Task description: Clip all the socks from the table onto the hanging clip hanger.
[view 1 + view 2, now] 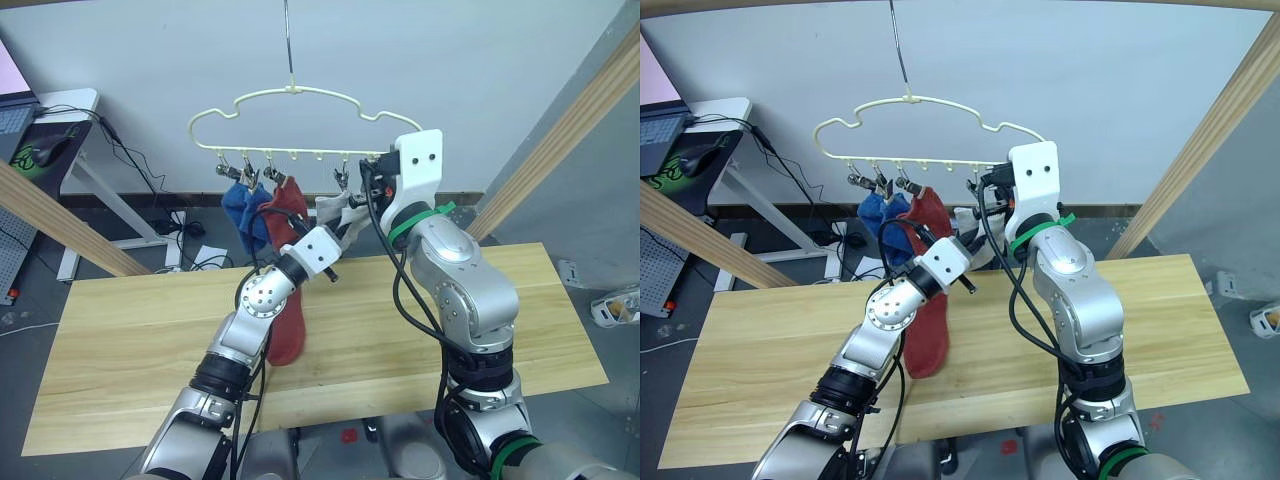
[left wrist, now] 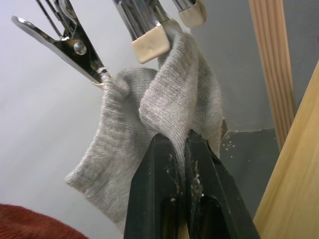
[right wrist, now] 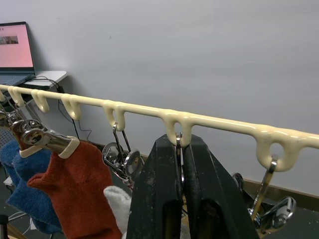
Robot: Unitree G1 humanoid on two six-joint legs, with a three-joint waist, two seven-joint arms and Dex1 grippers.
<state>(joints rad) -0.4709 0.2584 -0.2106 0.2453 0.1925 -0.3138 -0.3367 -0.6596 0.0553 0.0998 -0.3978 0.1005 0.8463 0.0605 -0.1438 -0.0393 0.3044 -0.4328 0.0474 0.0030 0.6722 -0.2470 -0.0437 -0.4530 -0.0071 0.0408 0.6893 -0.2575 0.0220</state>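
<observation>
No brand, label or readable writing appears on the things here; the laptop [image 3: 14, 52] on the desk at the far left has a pink screen with a small line of text too small to read.

The clip hanger [image 1: 300, 125] hangs by its hook above the far edge of the table [image 1: 120, 330], and it carries the socks on its lower bar. A blue sock [image 1: 243, 215] hangs from the clips at the left end, and just beside it a red sock [image 3: 75, 191] is held by a clip with a pale tip. The red sock [image 1: 286, 335] hangs low, in front of the table, partly behind the left arm. A grey sock [image 2: 164, 119] hangs near the middle of the bar, held by at least one metal clip at its upper edge.

The left gripper [image 2: 182, 149] has its two fingers closed on the grey sock, with the fabric pinched between them. The right gripper [image 3: 180, 149] is up at the bar of the hanger, its fingers pressed together around the thin wire of a clip [image 3: 178, 142] that hangs from a loop of the bar
</observation>
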